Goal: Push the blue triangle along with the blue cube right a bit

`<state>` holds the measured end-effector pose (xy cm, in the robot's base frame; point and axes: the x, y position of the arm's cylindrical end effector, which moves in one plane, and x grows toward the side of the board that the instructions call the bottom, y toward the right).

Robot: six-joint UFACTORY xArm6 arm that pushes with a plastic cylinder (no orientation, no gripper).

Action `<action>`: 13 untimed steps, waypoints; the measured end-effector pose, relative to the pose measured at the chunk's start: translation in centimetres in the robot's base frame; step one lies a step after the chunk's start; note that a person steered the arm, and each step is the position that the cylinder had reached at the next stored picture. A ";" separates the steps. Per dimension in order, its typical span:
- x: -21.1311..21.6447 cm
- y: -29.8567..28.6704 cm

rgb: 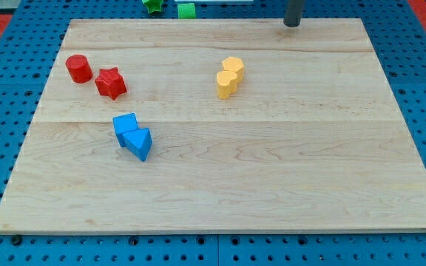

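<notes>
The blue cube (125,128) and the blue triangle (140,142) lie touching each other left of the board's middle, the triangle at the cube's lower right. My tip (292,24) is at the board's top edge, right of centre, far from both blue blocks.
A red cylinder (78,68) and a red star (110,83) sit at the upper left. Two yellow blocks (229,77) touch near the top middle. A green star (152,5) and a green cube (186,9) lie beyond the wooden board's (272,185) top edge.
</notes>
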<state>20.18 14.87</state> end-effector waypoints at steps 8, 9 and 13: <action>4.4 4.5; 5.2 5.1; 20.1 -6.4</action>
<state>40.27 8.49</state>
